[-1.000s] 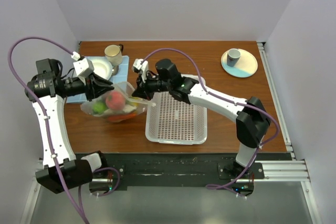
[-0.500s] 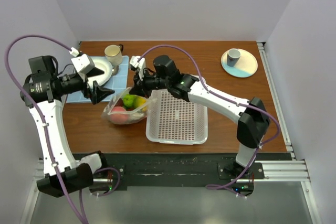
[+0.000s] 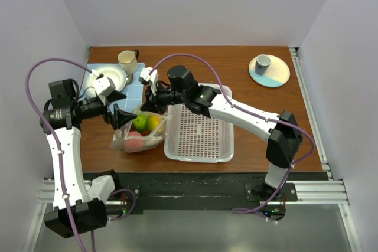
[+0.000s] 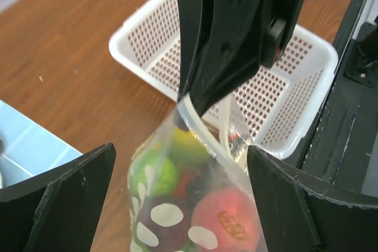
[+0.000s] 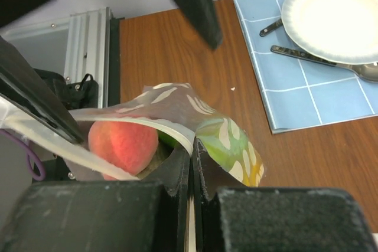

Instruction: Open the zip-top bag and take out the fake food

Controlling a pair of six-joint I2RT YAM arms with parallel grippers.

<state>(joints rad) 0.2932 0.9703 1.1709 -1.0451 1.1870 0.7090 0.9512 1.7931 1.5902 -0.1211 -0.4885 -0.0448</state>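
the zip-top bag [image 3: 127, 140] hangs in the air above the table just left of the white basket [image 3: 204, 140], with its top edge lifted. the right gripper [image 3: 150, 104] has its jaws pressed together on the bag's white zip strip [image 5: 159, 127], holding that side up. the left gripper [image 3: 124, 117] hangs at the bag's left side, jaws spread wide with the bag's top between them. the fake food lies inside the bag: a red-pink fruit [image 5: 123, 143], a green fruit [image 3: 140, 121] and a yellow fruit [image 3: 154, 123].
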